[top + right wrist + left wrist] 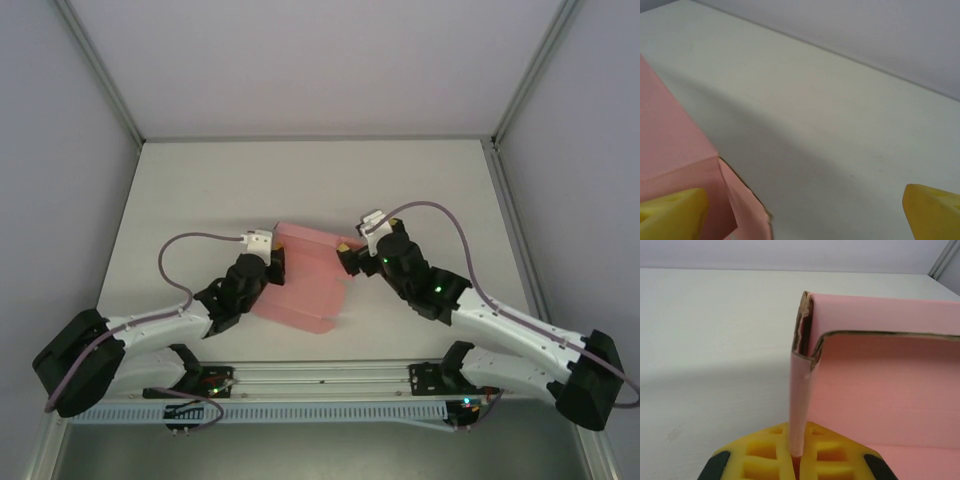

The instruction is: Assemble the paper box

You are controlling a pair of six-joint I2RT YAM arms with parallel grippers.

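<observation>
Pale pink thin-card paper box (305,290), half-folded, mid white table (200,190); long axis 1-to-7 o'clock. Left gripper (797,456) clenched on an upright wall. Right gripper (350,258) spread wide; box just beside it at 9 o'clock overhead.

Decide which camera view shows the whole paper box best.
Top external: nearly the whole paper box is visible. Left wrist shows one wall pinched by the left end effector; right wrist shows one corner.
</observation>
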